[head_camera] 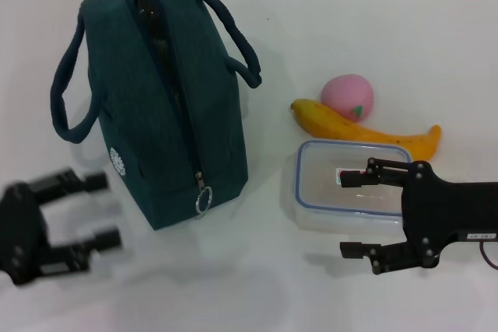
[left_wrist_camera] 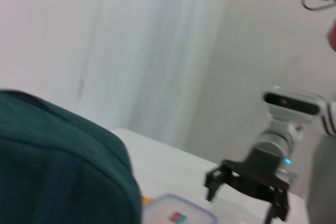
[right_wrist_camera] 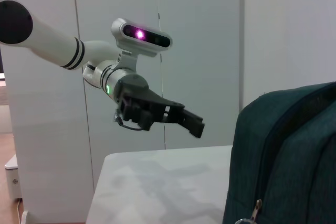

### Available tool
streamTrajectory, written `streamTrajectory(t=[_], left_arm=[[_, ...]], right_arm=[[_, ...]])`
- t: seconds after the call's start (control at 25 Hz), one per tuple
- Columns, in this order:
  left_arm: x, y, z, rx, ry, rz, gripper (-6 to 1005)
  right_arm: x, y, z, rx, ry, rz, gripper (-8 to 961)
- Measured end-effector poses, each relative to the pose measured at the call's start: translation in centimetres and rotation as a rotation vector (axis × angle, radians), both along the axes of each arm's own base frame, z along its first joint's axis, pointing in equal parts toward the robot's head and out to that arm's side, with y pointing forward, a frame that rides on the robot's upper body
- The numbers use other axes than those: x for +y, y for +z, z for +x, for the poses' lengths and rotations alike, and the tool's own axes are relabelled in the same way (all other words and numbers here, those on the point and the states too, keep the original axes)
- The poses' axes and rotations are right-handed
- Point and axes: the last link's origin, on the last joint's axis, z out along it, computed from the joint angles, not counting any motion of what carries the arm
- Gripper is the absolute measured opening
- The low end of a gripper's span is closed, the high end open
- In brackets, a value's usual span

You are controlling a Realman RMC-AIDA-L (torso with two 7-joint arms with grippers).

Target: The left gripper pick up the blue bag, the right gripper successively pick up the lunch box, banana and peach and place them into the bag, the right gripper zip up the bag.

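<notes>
From the head view, the bag (head_camera: 167, 99) stands upright on the white bench (head_camera: 389, 29), its top unzipped and its two handles out to the sides. The zip ring (head_camera: 203, 200) hangs low on the near end. To the right of the bag lies the lunch box (head_camera: 342, 188), with the banana (head_camera: 366, 130) just behind it and the peach (head_camera: 348, 97) touching the banana's far side. The left pincer (head_camera: 101, 209) hangs near the bag's front left corner, spread wide and holding nothing. The right pincer (head_camera: 352, 215) is spread wide too — one finger over the box, the other in front of it.

From the left wrist view, the bag (left_wrist_camera: 58, 166) fills the near corner, with a bit of the lunch box (left_wrist_camera: 176, 213) beside it. The right pincer (left_wrist_camera: 241, 198) is farther off, wide.

From the right wrist view, the left pincer (right_wrist_camera: 191, 121) hangs above the bench (right_wrist_camera: 157, 182) — well apart from the bag (right_wrist_camera: 283, 161).
</notes>
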Motion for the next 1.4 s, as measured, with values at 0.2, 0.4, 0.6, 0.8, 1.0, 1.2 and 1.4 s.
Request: streamTrajectory(t=[0.2,0.4,0.6,0.8,1.0,1.2,1.4], left_arm=[[1.4,3.6,-0.6,-0.091,0.109,0.23,829],[4.9,7.1,-0.7,-0.184,0.286,0.302,823],[8.8,8.6,1.1,-0.109,0.384,0.237,816],[11.1,8.8,3.8,0.06,0.515,0.115,809],[11.3,7.7,6.1,0.188,0.602,0.017,802],[11.7,6.2,7.2,0.216,0.649,-0.025,795],[12.4,5.0,8.1,0.209,0.676,-0.062,788]], right_arm=[[0.1,0.0,0.1,-0.001,-0.008,0.009,840],[0.1,0.3,0.3,0.011,-0.025,0.025,836],[0.1,0.8,0.8,0.029,-0.056,0.045,832],[0.1,1.0,1.3,0.042,-0.079,0.063,829],[0.0,1.5,2.0,0.06,-0.1,0.091,825],[-0.3,1.8,2.5,0.08,-0.109,0.112,822],[-0.5,1.8,2.8,0.075,-0.105,0.12,818]])
